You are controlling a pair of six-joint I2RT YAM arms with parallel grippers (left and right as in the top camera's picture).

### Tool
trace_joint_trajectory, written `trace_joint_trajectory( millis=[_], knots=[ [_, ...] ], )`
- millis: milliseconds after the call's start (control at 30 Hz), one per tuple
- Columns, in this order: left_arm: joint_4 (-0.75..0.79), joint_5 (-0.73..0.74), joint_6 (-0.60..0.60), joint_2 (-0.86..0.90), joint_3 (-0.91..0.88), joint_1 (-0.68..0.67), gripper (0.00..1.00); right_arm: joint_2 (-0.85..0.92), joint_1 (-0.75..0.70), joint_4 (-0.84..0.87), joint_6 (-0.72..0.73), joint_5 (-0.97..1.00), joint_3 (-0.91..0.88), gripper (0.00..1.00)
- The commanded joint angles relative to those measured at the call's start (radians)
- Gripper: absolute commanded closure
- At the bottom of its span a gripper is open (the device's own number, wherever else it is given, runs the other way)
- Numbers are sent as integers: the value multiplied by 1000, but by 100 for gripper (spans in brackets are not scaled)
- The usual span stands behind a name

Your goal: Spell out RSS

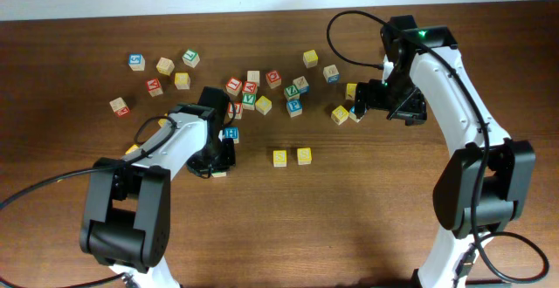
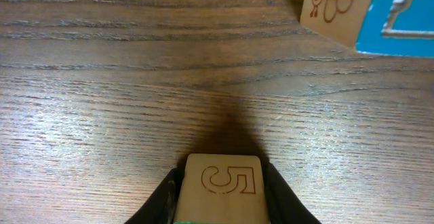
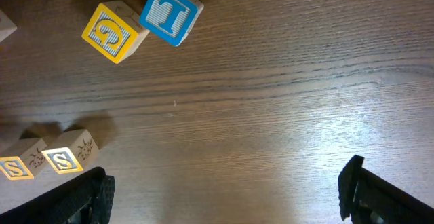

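Note:
Two yellow S cubes sit side by side mid-table (image 1: 279,157) (image 1: 304,155). They also show at the lower left of the right wrist view (image 3: 13,167) (image 3: 62,160). My left gripper (image 1: 218,162) is shut on a pale wooden cube (image 2: 221,187), low over the table to the left of the S cubes. The cube's front face shows an outlined 5, and a green strip runs along its lower edge. No R face shows. My right gripper (image 1: 370,105) is open and empty (image 3: 224,191) at the right, apart from the S cubes.
Several loose letter cubes lie scattered across the far half of the table (image 1: 253,92). A blue cube (image 1: 230,133) sits just beyond my left gripper. A yellow G cube (image 3: 112,32) and a blue T cube (image 3: 169,12) lie ahead of my right gripper.

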Motion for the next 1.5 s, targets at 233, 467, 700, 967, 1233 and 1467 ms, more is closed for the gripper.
trace_joint_trajectory(
  millis=[233, 467, 700, 967, 1233, 1467],
  knots=[
    [112, 302, -72, 14, -8, -75, 79, -10, 1, 4, -2, -29, -9, 2],
    [226, 142, -102, 15, -8, -180, 75, -10, 20, 4, -2, -29, -11, 2],
    [226, 97, -101, 15, -8, -183, 57, -10, 55, 62, -2, -29, -86, 2],
    [223, 146, -101, 15, -3, -183, 68, -10, 55, 64, -2, -32, -97, 2],
    [223, 179, -101, 15, 6, -183, 48, -10, 55, 64, -2, -32, -98, 1],
    [91, 147, -101, 14, 105, -169, 46, -10, 55, 63, -2, -33, -98, 2]
  ],
)
